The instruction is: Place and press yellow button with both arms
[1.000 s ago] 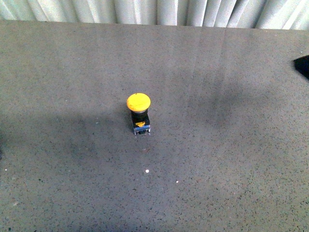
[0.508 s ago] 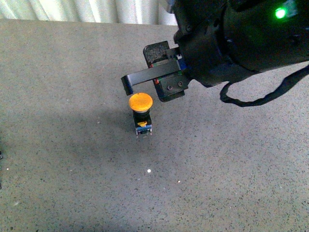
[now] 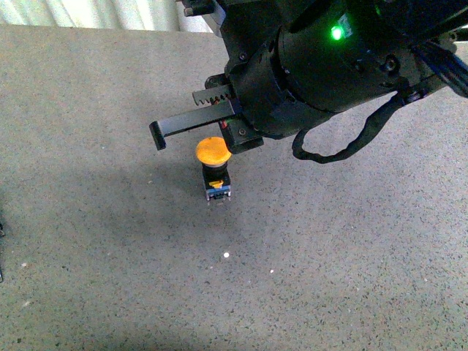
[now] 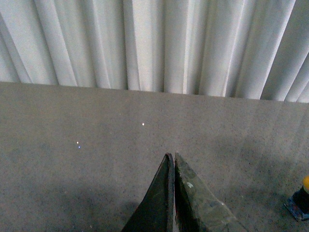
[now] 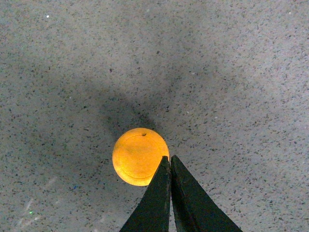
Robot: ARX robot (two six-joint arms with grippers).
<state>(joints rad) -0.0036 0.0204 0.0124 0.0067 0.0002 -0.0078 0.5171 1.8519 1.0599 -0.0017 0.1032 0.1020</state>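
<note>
Two arms: the right arm (image 3: 329,66) shows in the front view, a bulky glossy black mass above and behind the yellow button (image 3: 213,151); the left arm shows there only as a dark sliver at the left edge.
Button: it stands upright on the grey speckled table (image 3: 110,278), with its round yellow cap (image 5: 137,155) on top and its black body and blue-and-yellow base below. Nothing grips it.
Right gripper (image 5: 170,158): its fingers (image 5: 155,205) are pressed flat together with no gap and hold nothing. In the right wrist view their tips overlap the rim of the button's cap.
Contact: the pictures do not show whether those tips touch the cap or hang just over it.
Finger in front view: one flat black finger (image 3: 194,126) juts sideways past the button, above the cap, with the toothed rail (image 3: 212,93) just beyond it.
Left gripper (image 4: 172,155): its fingers are clenched together and empty. It is well apart from the button, which only peeks in at the edge of the left wrist view.
Green light (image 3: 337,32): lit on the right arm, above the button.
Cable (image 3: 344,150): a black loop hangs from the right arm, beside the button.
Curtain (image 4: 145,43): white pleats at the table's far edge, well behind the button.
Specks (image 3: 226,255): small white dots on the table, near the button's base.
</note>
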